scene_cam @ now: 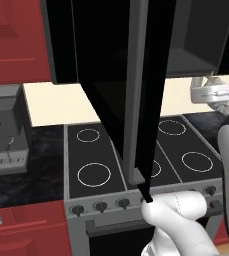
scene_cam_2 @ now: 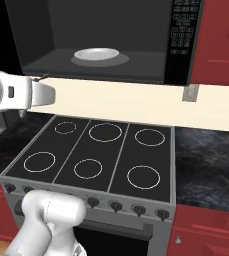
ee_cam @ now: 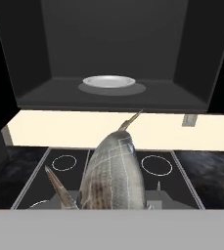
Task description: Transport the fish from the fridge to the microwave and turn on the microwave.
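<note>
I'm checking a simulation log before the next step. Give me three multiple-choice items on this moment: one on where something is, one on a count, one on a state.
1. Where is the white plate?
A. inside the microwave
B. on the stove
C. on the counter

2. How many burner rings does the stove top show in the right base view?
A. four
B. six
C. eight

3. What state is the microwave door in?
A. shut
B. swung open
C. removed

Answers:
1 A: the plate sits on the microwave's floor.
2 B: two rows of three rings.
3 B: the cavity is exposed; the gripper holds the fish before it.
</note>
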Tool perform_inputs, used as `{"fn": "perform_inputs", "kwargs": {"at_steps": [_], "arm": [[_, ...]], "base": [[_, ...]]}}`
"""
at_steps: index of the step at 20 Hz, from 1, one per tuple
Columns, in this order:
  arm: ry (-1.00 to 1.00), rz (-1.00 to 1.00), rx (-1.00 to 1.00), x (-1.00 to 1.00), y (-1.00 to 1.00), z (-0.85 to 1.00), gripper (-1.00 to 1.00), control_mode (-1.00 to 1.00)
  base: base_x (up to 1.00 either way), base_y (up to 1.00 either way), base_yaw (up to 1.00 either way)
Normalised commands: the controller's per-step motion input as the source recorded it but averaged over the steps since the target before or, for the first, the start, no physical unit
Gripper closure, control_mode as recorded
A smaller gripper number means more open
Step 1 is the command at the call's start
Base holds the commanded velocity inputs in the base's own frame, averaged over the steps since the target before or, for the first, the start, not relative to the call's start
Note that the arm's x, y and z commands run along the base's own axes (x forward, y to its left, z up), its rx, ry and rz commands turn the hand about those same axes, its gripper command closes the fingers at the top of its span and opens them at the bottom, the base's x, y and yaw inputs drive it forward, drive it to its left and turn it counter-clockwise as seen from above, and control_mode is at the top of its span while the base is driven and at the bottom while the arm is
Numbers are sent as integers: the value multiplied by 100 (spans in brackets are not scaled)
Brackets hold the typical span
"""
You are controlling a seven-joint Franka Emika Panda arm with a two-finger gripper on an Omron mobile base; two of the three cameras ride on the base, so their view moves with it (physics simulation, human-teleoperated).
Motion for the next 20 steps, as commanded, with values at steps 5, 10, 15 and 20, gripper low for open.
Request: {"fn": "perform_inputs", "kwargs": {"at_steps": [5,10,15,20], "arm": [[-1,0,0,59,0,3,100,-100],[-3,0,0,58,0,4,100,-100],[-10,0,0,49,0,10,100,-100],[-9,0,0,43,0,6,100,-100]], "base": [[0,0,0],[0,0,0],[0,0,0],[0,0,0]]}}
